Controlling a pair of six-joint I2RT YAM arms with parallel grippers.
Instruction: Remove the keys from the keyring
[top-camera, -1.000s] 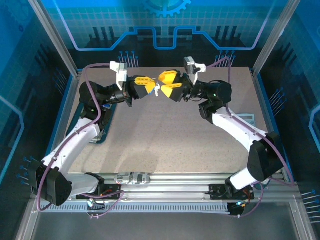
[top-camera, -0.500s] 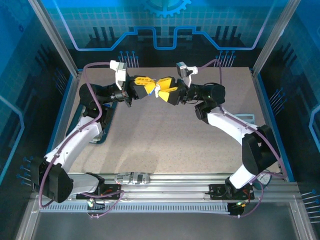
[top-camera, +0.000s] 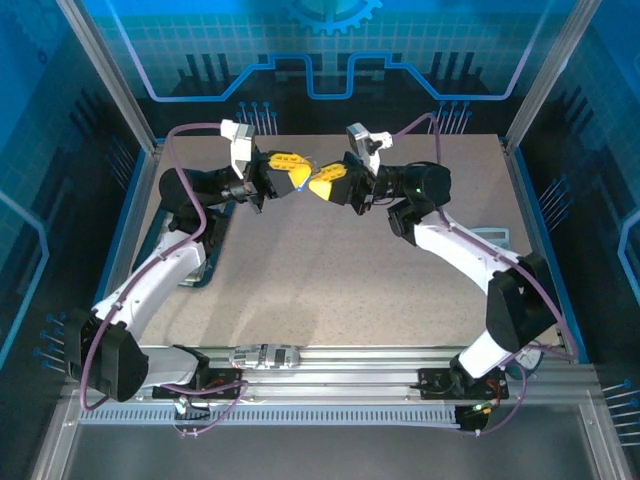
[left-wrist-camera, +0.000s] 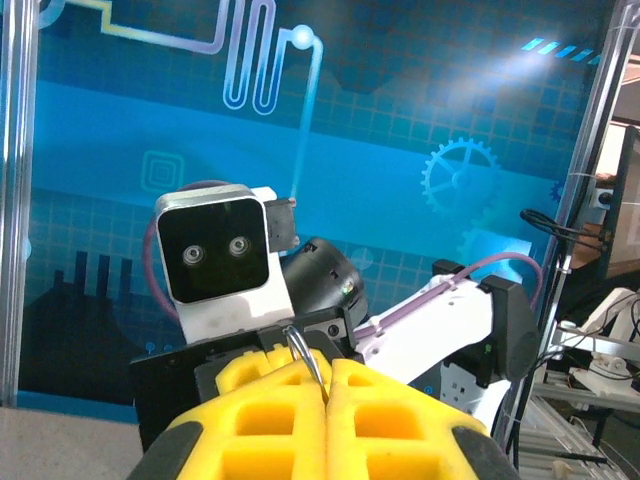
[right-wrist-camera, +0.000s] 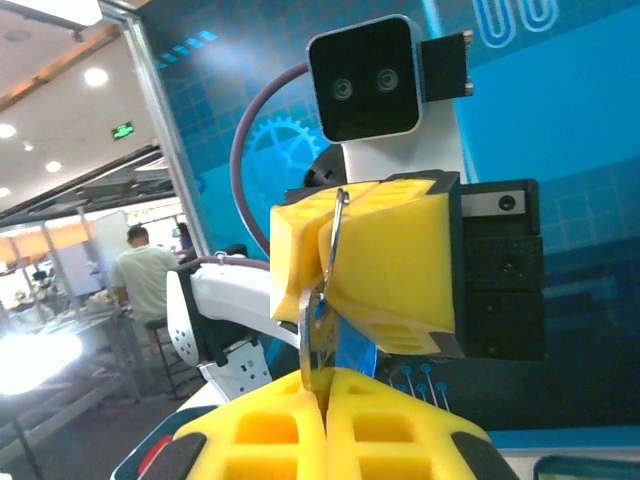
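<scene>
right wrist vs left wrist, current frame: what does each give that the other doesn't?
Right wrist: the flat silver key running down into the shut right gripper, and the thin keyring arcing up into the left gripper. Left wrist: just a short curved wire tip poking out between the shut left fingers. Both: own yellow fingers pressed together at the bottom, and the opposite arm's wrist camera straight ahead.
</scene>
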